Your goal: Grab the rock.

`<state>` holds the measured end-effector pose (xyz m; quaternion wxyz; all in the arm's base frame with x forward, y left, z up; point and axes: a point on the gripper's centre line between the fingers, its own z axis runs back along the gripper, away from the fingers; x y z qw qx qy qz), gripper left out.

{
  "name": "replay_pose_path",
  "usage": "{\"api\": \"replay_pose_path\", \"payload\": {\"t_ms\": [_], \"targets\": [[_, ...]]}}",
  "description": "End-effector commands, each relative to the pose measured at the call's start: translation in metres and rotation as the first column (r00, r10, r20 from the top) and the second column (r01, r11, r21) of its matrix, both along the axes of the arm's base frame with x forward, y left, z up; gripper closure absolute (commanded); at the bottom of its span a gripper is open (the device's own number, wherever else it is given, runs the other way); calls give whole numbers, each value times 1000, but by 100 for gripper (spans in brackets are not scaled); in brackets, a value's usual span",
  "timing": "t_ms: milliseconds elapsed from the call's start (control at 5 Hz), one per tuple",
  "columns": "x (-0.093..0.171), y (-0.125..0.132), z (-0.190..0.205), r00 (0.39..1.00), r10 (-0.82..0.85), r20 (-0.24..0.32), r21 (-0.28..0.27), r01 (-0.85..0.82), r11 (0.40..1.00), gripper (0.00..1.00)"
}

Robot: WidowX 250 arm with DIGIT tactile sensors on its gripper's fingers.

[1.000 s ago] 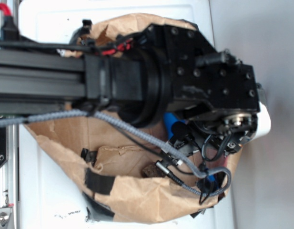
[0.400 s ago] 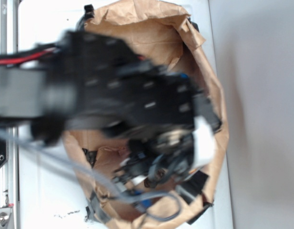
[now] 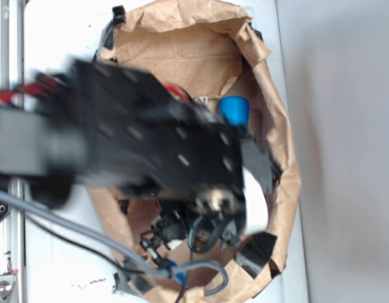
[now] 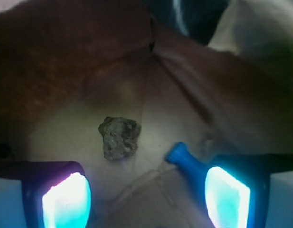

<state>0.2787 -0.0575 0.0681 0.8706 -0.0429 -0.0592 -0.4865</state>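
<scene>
My arm reaches down into paper bag (image 3: 181,50); gripper (image 4: 146,197) spread wide, empty, rock (image 4: 118,137) lying ahead between fingers.

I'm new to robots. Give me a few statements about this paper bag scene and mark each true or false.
1. The rock lies loose on the brown paper, not held. True.
2. The gripper is clamped on the rock. False: its two fingers stand apart, the rock beyond them.
3. The rock is bright blue. False: it is dark and rough; the blue thing is a bottle.
4. The arm reaches over the paper bag. True.
</scene>
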Motion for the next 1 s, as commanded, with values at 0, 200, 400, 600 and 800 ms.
{"api": "replay_pose_path", "payload": {"t_ms": [0,200,400,600,800], "targets": [[-3,-31,-27,990,-140,-27,-113,136,984,0],[6,-27,-26,992,-127,-1,-180,125,976,100],[-1,-33,-29,993,-111,31,-172,115,978,100],[-1,-31,-21,995,-72,66,-167,83,983,100],[-3,-14,10,993,54,107,-185,-33,982,100]]}}
